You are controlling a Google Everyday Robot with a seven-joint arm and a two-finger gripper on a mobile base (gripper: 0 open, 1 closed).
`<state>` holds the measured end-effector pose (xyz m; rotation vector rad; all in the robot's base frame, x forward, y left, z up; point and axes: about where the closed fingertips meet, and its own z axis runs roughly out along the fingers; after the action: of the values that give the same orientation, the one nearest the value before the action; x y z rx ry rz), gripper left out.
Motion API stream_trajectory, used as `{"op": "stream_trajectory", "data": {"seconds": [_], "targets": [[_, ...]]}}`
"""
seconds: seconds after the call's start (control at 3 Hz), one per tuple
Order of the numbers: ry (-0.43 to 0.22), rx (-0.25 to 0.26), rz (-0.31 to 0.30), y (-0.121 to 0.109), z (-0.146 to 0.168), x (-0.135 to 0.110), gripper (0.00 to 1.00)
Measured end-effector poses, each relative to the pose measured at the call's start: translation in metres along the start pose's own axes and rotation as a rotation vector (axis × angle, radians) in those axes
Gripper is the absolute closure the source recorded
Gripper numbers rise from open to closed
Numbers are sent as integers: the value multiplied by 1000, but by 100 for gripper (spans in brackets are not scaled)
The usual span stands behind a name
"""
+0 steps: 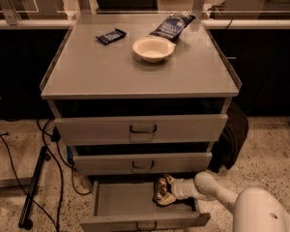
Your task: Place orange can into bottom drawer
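The bottom drawer (pixel 116 201) is pulled open at the foot of the grey cabinet, its shallow grey tray showing. My gripper (pixel 165 191) reaches in from the lower right, low over the right part of the tray. It is shut on the orange can (pixel 160 191), a mottled orange-gold and brown can held between the fingers inside the drawer. The white arm (pixel 217 192) trails back to the right corner.
The two upper drawers (pixel 142 128) are closed or nearly so. On the cabinet top (pixel 111 66) stand a white bowl (pixel 153 48), a dark blue snack bag (pixel 173 25) and a small dark bar (pixel 110 36). Cables and a black pole (pixel 34 187) lie on the floor at left.
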<state>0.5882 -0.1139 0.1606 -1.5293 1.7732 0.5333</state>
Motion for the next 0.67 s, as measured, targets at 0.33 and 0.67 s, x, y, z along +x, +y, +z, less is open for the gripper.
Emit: {"op": "stream_trajectory", "data": {"seconds": [0.33,0.67], "targets": [[1,-9,12,-1,15,8,100],[4,-20,22,0,26,13,100]]}}
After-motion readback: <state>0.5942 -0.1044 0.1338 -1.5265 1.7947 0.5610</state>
